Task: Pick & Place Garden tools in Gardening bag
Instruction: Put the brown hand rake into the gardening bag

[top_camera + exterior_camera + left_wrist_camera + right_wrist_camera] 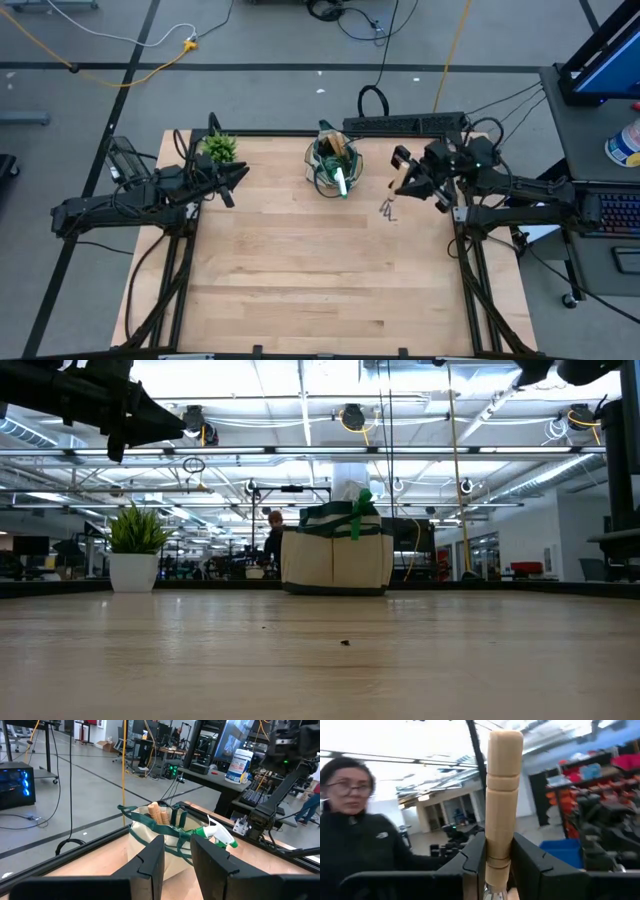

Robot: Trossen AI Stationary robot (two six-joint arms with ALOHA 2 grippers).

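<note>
One wooden-handled tool [503,795] was clamped between the right gripper's [412,178] narrowed fingers, raised above the worktop's [320,290] right side, near its far edge; its pronged metal end showed it to be a small hand rake. The main risk, as I judged it, lay in the drop: the gardening bag [335,165], standing at the middle of the far edge, already held wooden handles and the green spray bottle [216,833], so a long tool let go off-centre could catch the rim or looped handles and tip out, or push the light bag over. The left gripper [236,180] hung near the far left corner, its fingers a narrow gap apart and empty, pointing at the bag; both arms closing on it together could collide.

Bare pale wood filled most of the worktop, with a small potted plant [218,148] at the far left. A person [355,825] stood close by the table's near side in a workshop under strip lights.
</note>
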